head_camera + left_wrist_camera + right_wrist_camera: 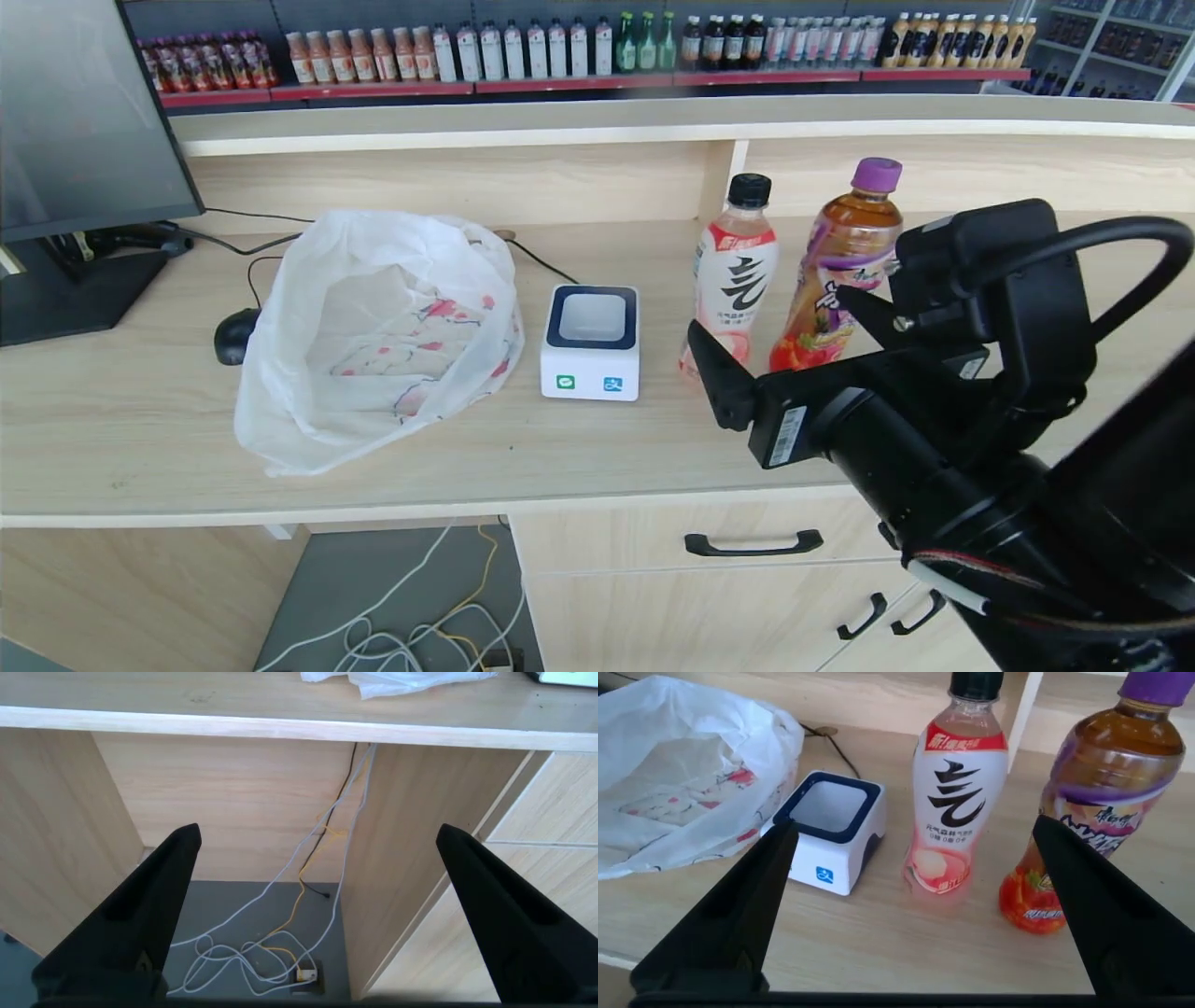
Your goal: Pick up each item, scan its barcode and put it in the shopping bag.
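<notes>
Two bottles stand on the wooden counter [560, 448]: a pink drink bottle with a black cap [736, 275] [957, 803] and, to its right, an amber bottle with a purple cap [845, 261] [1102, 803]. A white scanner box [591, 341] [829, 831] sits left of them, and an open white shopping bag [373, 336] [682, 775] lies further left. My right gripper [794, 341] [913, 826] is open just in front of the two bottles, touching neither. My left gripper [318, 835] hangs open below the counter edge with nothing between its fingers.
A monitor [84, 112] and a black mouse [233, 336] occupy the counter's left end. A raised ledge runs behind the bottles. Drawers with black handles [752, 544] sit under the counter at right. Loose cables [280, 943] lie on the floor in the knee space.
</notes>
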Robot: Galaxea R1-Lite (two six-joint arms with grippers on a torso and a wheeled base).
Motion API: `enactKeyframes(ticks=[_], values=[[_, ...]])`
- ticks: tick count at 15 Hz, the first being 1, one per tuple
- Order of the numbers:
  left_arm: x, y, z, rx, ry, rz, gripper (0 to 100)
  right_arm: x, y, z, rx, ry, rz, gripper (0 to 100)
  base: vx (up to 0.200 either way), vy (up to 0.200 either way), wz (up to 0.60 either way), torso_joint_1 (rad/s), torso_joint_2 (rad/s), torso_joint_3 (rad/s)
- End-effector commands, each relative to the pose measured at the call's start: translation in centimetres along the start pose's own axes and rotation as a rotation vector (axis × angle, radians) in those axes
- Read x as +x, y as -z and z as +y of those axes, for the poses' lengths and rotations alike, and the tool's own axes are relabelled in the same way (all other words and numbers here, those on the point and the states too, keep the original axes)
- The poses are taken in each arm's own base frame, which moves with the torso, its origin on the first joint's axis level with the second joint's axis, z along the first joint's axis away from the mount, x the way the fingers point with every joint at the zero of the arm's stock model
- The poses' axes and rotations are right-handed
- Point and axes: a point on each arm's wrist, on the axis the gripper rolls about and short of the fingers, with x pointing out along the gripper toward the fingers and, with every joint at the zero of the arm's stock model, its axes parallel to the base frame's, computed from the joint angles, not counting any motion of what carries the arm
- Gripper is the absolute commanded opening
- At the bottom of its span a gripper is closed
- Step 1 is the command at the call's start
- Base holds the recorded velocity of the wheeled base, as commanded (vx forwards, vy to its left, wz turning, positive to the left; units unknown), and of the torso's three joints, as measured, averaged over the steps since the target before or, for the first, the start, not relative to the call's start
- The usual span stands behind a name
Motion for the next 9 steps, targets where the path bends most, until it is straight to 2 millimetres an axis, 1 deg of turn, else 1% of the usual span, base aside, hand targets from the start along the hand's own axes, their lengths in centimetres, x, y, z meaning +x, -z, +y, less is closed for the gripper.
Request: enactKeyframes(ticks=[1,4,7,9], values=[[0.0,0.0,0.0,0.0,0.0,-0.001,100,1.1,1.2,0.1,-0.022,0.018,0.027,100,0.0,0.0,0.0,0.0,0.0,0.0],[0.0,0.0,0.0,0.0,0.0,-0.001,100,1.8,1.8,-0.4,0.013,0.002,0.027,100,0.0,0.0,0.0,0.0,0.0,0.0],[0.0,0.0,0.0,0.0,0.0,0.001,100,2.3,2.0,-0.1,0.064,0.001,0.026,100,0.0,0.0,0.0,0.0,0.0,0.0],[0.0,0.0,0.0,0.0,0.0,-0.001,100,2.6,2.6,-0.1,0.068,-0.018,0.037,100,0.0,0.0,0.0,0.0,0.0,0.0]])
